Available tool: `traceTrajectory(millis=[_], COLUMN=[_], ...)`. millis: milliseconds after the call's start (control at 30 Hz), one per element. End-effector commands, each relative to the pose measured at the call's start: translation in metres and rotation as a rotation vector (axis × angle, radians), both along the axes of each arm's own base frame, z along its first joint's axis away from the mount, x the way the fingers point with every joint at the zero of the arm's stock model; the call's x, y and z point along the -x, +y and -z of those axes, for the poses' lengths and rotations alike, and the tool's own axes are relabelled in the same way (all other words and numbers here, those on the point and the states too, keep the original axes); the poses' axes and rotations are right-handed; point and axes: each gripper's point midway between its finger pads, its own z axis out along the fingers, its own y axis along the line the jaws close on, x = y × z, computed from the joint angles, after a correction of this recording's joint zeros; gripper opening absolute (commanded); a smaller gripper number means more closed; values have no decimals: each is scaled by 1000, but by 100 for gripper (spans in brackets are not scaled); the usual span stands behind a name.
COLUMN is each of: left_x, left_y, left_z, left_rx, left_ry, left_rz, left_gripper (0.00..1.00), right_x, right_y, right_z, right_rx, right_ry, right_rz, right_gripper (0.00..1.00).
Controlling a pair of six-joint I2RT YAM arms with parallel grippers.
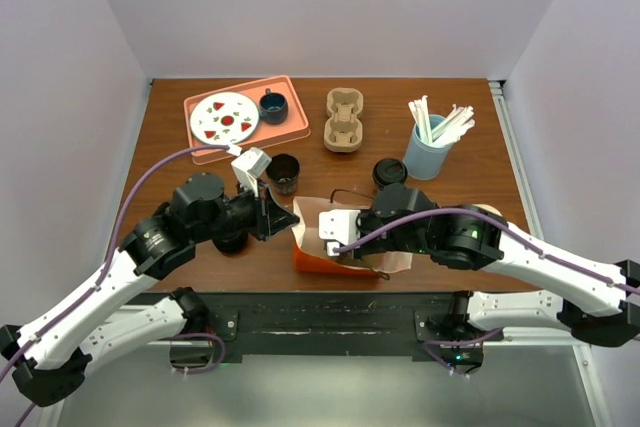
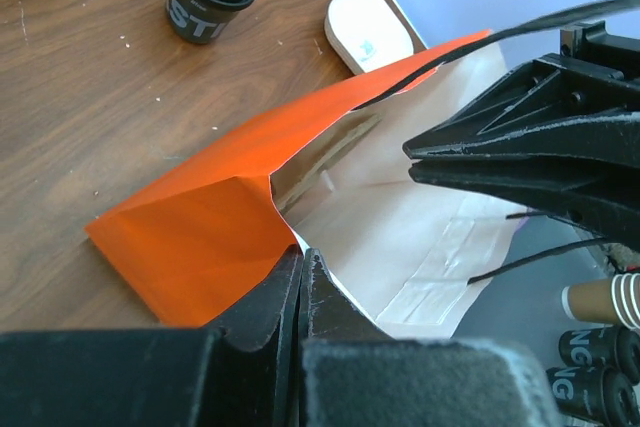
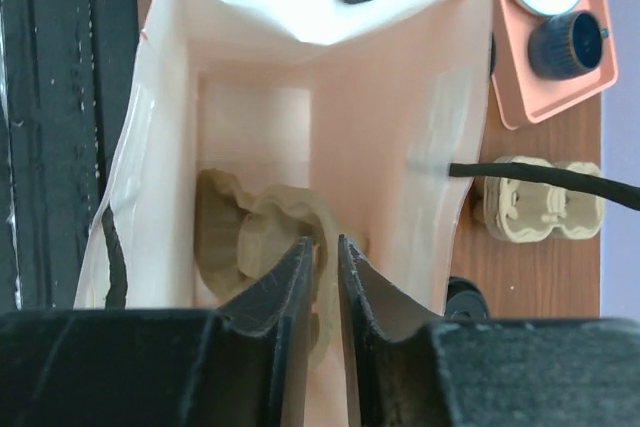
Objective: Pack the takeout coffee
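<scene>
Bag (image 2: 200, 237) rim pinched by left hand (image 2: 302, 279), right hand (image 3: 325, 259) narrowly parted at mouth, carrier (image 3: 255, 237) inside, coffee (image 1: 390, 173) outside.

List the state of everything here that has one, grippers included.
paper bag: mouth open, rim pinched.
takeout coffee: lidded, upright, outside the bag.
lidless cup: uncovered, upright.
bagged carrier: inside the bag.
spare carrier: empty, outside the bag.
light blue cup: upright, holding white sticks.
left gripper: shut on the paper bag's rim.
right gripper: jaws slightly apart, inside the bag.
</scene>
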Motion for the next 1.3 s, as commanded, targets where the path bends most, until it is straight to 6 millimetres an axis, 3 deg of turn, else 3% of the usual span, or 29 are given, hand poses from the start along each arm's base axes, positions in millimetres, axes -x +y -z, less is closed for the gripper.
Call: traceTrajectory(millis=[0, 233, 333, 633, 800, 967, 1100, 1267], left_x=[-9, -10, -10, -7, -7, -8, -8, -10], left_y=[-3, -1, 0, 2, 2, 3, 4, 3], left_z=[-18, -22, -24, -22, -25, -26, -25, -24], left_rx=[26, 10, 13, 7, 13, 14, 23, 36], left_ry=[-113, -122, -124, -112, -113, -107, -102, -115], left_rz=[-1, 1, -6, -6, -4, -15, -28, -33], left_gripper=[0, 0, 0, 0, 0, 0, 0, 0], right_x=[2, -12, -21, -34, -37, -29, -26, -24], right_y=[-8, -14, -15, -15, -17, -5, -11, -19], right_z=[18, 42, 46, 36, 40, 19, 14, 32], right_rx=[77, 169, 187, 155, 158, 24, -9, 73], right_ry=[14, 1, -30, -81, -106, -110, -119, -92], right_rz=[-3, 79, 116, 187, 193, 132, 121, 129], right_gripper=[25, 39, 41, 50, 51, 43, 41, 44])
